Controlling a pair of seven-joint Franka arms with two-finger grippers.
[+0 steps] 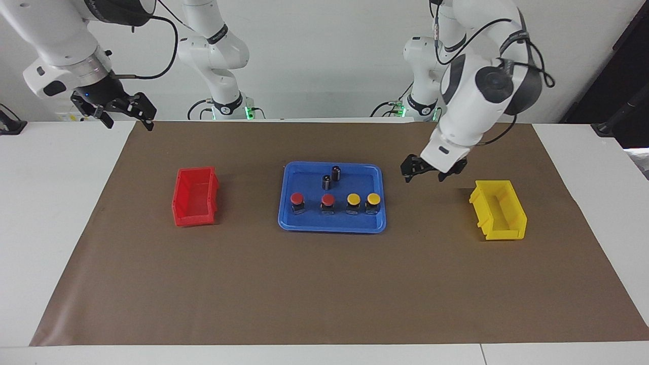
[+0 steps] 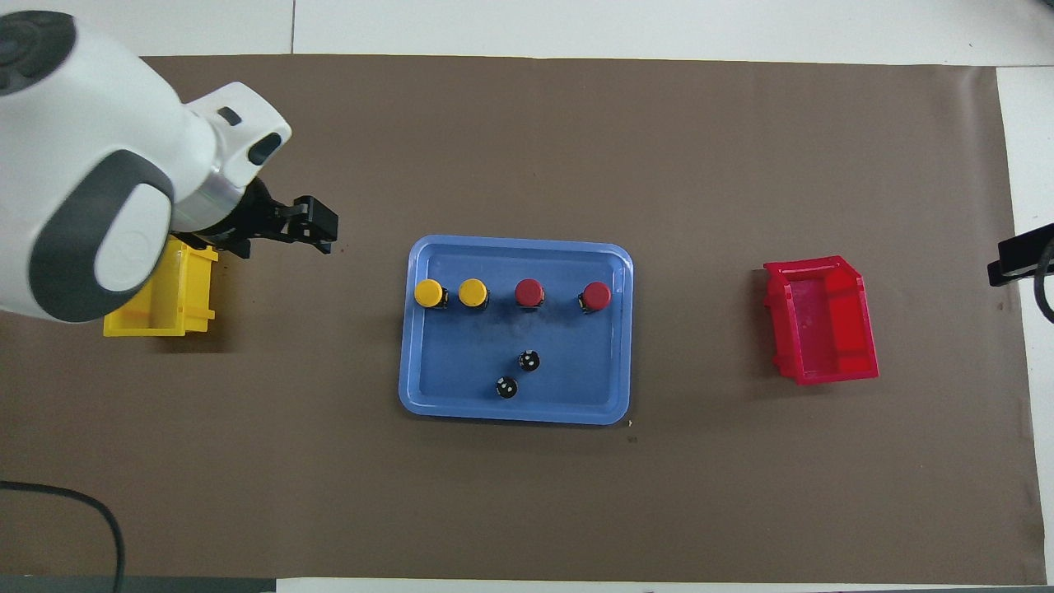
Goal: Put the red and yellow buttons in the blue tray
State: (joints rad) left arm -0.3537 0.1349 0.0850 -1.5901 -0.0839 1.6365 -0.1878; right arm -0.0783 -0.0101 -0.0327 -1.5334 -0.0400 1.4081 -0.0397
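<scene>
Buttons (image 1: 335,202) in blue tray (image 1: 331,224), left gripper (image 1: 431,173) beside it

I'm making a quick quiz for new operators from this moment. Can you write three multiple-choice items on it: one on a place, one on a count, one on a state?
1. Where do the four buttons stand?
A. In the red bin
B. In the blue tray
C. On the brown mat

2. How many buttons have yellow caps?
A. One
B. Two
C. Four

3. What does the left gripper hold?
A. Nothing
B. A red button
C. A dark cylinder

Answers:
1 B: the red buttons and yellow buttons stand in a row in the blue tray.
2 B: two yellow caps show.
3 A: the left gripper is over the mat between tray and yellow bin, with nothing in it.
</scene>
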